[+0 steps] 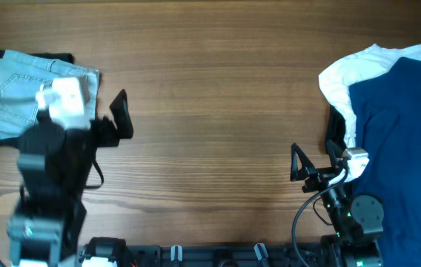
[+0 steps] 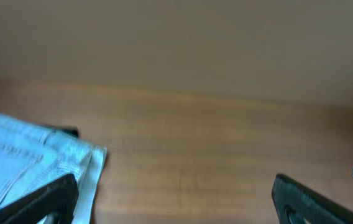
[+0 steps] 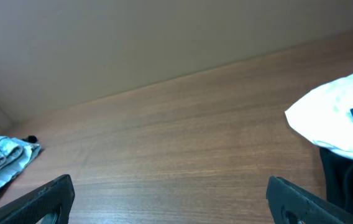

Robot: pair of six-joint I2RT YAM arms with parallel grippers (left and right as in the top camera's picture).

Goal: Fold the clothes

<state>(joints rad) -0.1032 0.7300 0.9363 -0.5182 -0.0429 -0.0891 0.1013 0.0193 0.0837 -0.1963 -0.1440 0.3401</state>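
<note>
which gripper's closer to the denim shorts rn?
Left. The left gripper hangs just beside the denim shorts, jaws open. The right gripper sits across the table, by the navy-and-white pile.

No text, label, brand or number could be read in any of the 3 views. The denim shorts (image 1: 10, 96) showed only stitching, and the navy garment (image 1: 407, 141) and the white garment (image 1: 344, 74) were plain cloth. The table (image 1: 218, 111) showed bare wood grain. The left wrist view was too blurred to tell any lettering.
</note>
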